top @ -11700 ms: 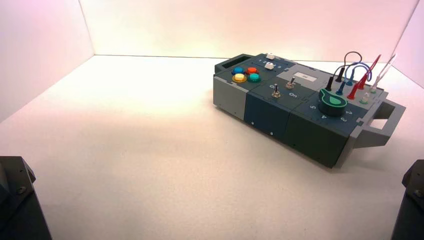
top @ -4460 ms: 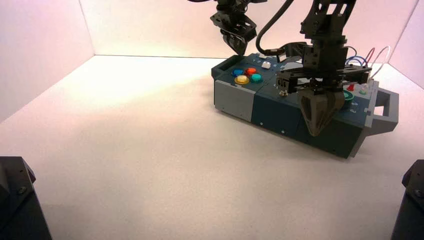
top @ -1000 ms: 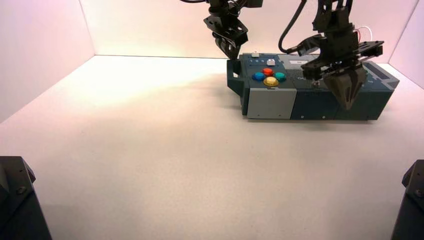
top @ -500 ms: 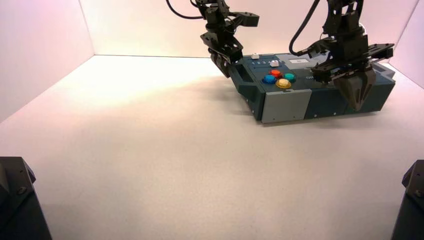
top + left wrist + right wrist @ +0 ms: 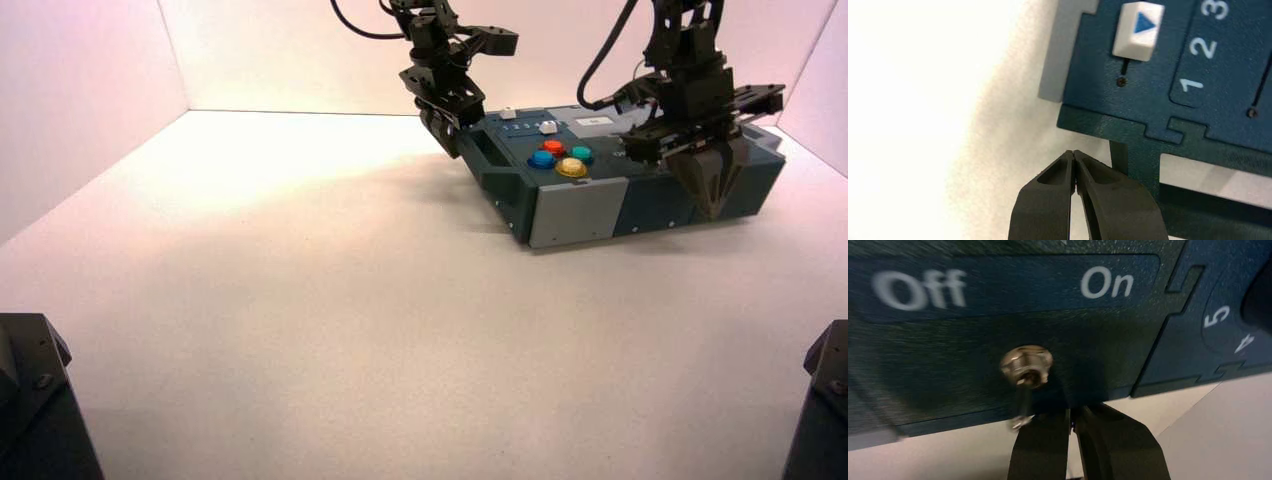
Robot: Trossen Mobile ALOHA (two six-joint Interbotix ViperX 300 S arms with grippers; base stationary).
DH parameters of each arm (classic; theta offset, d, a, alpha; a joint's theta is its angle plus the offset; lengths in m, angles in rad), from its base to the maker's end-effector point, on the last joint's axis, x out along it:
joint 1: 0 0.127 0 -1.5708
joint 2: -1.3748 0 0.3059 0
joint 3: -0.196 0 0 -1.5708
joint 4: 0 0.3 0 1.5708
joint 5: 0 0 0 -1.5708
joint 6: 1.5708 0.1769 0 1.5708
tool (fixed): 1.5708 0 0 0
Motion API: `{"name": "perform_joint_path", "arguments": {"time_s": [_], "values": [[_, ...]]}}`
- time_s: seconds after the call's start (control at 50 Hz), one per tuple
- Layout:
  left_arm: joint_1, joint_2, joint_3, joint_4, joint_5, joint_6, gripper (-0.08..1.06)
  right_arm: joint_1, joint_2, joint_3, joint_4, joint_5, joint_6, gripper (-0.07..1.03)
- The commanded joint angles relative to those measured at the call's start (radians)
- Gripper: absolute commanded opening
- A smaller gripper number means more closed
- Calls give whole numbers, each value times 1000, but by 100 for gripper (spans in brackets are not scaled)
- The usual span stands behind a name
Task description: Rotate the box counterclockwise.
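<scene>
Dark blue and grey, the box (image 5: pixel 620 180) lies at the far right of the white table (image 5: pixel 300 300), its long axis running left to right, the left end swung nearer. We judge that turning it further depends on pushes at opposite ends. Our left gripper (image 5: pixel 1074 156), fingers pressed together, sits just beside the far-left handle end (contact unclear). Our right gripper (image 5: pixel 1072 421), fingers also together, hangs at the near side by a toggle switch (image 5: pixel 1025 367).
</scene>
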Motion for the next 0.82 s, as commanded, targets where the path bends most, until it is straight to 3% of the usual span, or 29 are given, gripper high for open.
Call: {"name": "perform_joint_path", "arguments": {"time_s": [0.02,0.24,0.38,0.56,0.82], "values": [[-98,-57,0,-14,6,5,-3,6,-31,-43,-5,-37,3,-2],[-81,-75,-17,-14,5,0,-3,14,-48,-11,2,-37,5,-2],[-55,-71,-41,-14,5,-25,-3,32,-60,-3,11,-21,3,-2],[-29,-81,-55,-14,5,-41,-3,71,-75,-34,20,0,3,-2],[-17,-95,-69,-11,17,-41,-3,72,-103,-57,43,21,2,-2]]}}
